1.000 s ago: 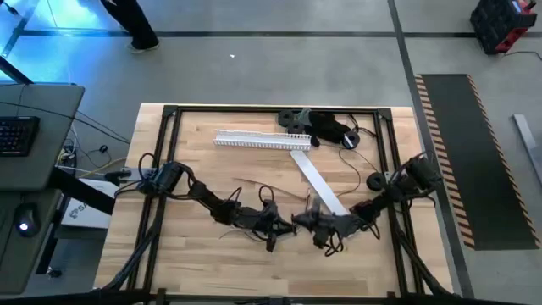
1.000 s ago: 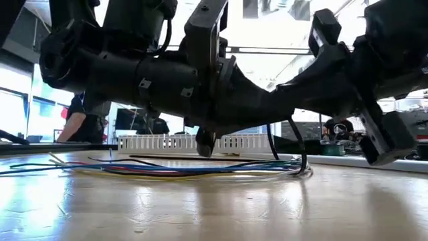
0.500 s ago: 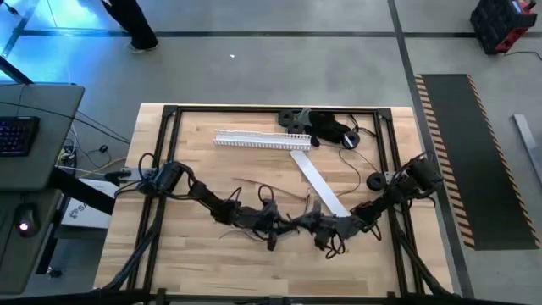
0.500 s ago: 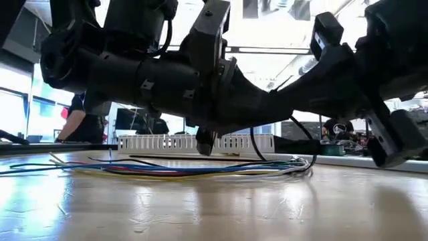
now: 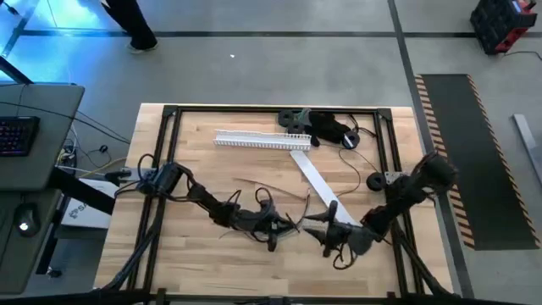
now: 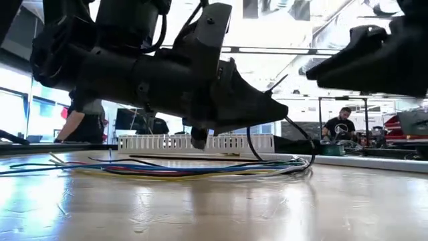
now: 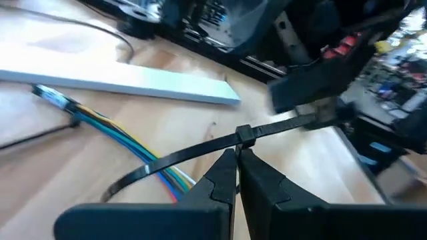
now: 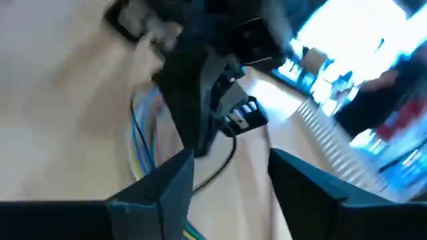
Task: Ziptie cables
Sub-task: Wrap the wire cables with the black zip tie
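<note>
The cables (image 7: 137, 143), a bunch of thin coloured wires, lie on the wooden table (image 5: 195, 254) near its middle; in the low view the cables (image 6: 167, 167) rest flat. A black zip tie (image 7: 167, 160) loops around them. My left gripper (image 7: 237, 157) is shut on the tie at the bunch's right end; in the high view the left gripper (image 5: 288, 224) sits mid-table. My right gripper (image 8: 230, 167) stands open a little to the right, apart from the tie. In the high view the right gripper (image 5: 326, 230) points toward the left one. My left gripper pinches the zip tie right at its head (image 7: 243, 135) between the tips of its two shut fingers. The fingers slant down from the table's left and lie across the strap. The loop (image 6: 304, 157) hangs down around the cables on the table; the tail (image 7: 287, 123) sticks out past the head.
A flat white strip (image 5: 318, 182) lies just beyond the grippers, and a slotted white duct (image 5: 262, 140) lies farther back. A black gadget (image 5: 326, 127) with a thin cord sits at the far edge, and a small black disc (image 5: 374, 180) sits near the right rail.
My right gripper has drawn back from the left gripper, toward the table's right and near edges, and has risen in the low view. The left gripper has kept its hold on the zip tie in about the same place.
</note>
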You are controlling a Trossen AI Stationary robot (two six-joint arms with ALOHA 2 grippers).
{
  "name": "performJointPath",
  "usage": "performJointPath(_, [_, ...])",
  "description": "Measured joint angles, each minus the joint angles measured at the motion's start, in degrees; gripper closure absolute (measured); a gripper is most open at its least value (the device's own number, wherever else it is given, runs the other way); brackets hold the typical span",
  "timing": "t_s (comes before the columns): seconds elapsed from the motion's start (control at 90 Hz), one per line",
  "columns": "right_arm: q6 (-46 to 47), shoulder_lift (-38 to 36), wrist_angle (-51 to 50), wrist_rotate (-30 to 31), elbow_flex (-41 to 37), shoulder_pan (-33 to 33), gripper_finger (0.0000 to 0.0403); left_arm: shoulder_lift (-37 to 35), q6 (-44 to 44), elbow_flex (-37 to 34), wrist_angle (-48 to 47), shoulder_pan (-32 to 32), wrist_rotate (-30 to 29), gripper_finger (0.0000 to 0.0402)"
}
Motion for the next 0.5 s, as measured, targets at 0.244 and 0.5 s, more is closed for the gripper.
performJointPath(0.244, [29.29,-0.38,-34.20,-5.03,13.53,-0.38,0.0197,1.13,6.28,7.31,-10.88,-0.18,-0.09,0.0402])
performJointPath(0.5, [46.19,0.59,-53.19,-5.85,21.16,-0.45,0.0197,1.14,9.26,9.92,-15.80,-0.45,-0.85,0.0402])
